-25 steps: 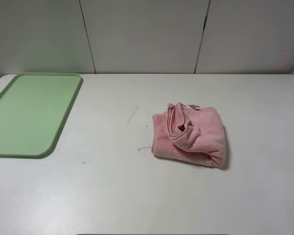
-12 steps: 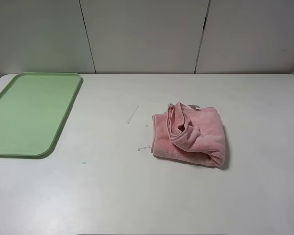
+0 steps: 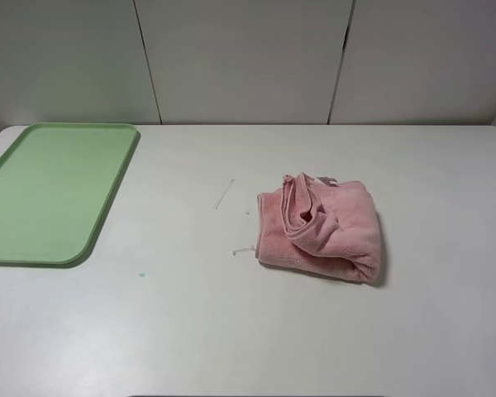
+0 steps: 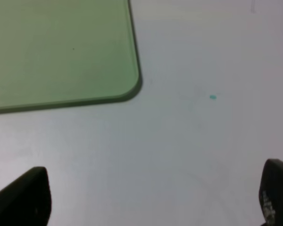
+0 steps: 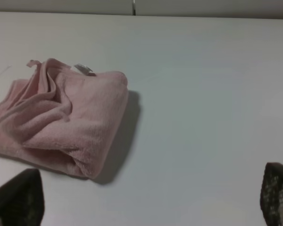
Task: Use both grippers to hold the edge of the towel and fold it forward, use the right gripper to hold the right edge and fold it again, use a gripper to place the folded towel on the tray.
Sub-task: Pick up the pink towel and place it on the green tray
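The pink towel (image 3: 322,227) lies bunched and loosely folded on the white table, right of centre, with its thick hem (image 3: 296,203) curling across the top. In the right wrist view the towel (image 5: 61,122) shows its small white tag (image 5: 83,69) at the far edge. The light green tray (image 3: 41,190) lies flat at the far left and holds nothing; its rounded near corner shows in the left wrist view (image 4: 127,89). Neither arm shows in the exterior view. My left gripper (image 4: 148,207) is open over bare table near the tray corner. My right gripper (image 5: 146,207) is open, short of the towel.
A small green speck (image 3: 142,275) marks the table near the tray's corner, also in the left wrist view (image 4: 212,97). Thin pale marks (image 3: 224,194) lie left of the towel. A panelled wall (image 3: 248,58) closes off the table's far edge.
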`<act>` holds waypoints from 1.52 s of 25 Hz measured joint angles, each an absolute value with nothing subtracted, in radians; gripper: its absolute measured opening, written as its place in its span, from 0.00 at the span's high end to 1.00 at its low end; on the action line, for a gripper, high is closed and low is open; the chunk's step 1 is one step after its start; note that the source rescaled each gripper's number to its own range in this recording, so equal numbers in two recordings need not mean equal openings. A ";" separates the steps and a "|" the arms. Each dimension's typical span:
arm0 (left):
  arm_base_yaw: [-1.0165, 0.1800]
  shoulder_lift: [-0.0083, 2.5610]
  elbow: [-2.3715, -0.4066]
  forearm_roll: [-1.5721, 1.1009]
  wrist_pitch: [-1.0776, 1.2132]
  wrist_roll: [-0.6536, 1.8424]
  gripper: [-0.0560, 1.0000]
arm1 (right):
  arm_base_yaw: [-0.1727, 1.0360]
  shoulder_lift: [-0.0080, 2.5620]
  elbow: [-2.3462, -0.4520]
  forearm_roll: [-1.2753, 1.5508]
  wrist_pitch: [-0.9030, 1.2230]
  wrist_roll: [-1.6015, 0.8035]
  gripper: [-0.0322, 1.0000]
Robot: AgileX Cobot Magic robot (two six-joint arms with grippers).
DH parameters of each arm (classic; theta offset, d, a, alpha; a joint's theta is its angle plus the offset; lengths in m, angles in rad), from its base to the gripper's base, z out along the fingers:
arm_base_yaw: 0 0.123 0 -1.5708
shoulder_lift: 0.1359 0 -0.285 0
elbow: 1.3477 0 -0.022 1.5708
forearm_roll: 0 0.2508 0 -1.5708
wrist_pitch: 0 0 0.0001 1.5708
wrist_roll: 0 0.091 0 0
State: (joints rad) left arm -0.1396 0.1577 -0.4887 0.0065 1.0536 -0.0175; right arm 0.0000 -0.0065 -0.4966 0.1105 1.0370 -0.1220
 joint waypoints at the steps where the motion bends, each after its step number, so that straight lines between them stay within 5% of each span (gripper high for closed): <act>1: -0.140 0.158 -0.489 0.007 1.054 -0.018 0.12 | 0.000 -0.006 -0.497 0.110 1.037 -0.122 0.00; 27: -0.140 0.164 -0.502 -0.113 1.001 -0.018 0.12 | 0.000 -0.006 -0.497 0.110 1.035 -0.122 0.00; 38: -0.140 0.438 -0.507 -0.347 0.805 0.022 0.12 | 0.000 -0.006 -0.497 0.110 1.035 -0.122 0.00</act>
State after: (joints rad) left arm -0.1396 0.4378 -0.5068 -0.3467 0.8049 0.0225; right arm 0.0000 -0.0065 -0.4966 0.1105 1.0351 -0.1220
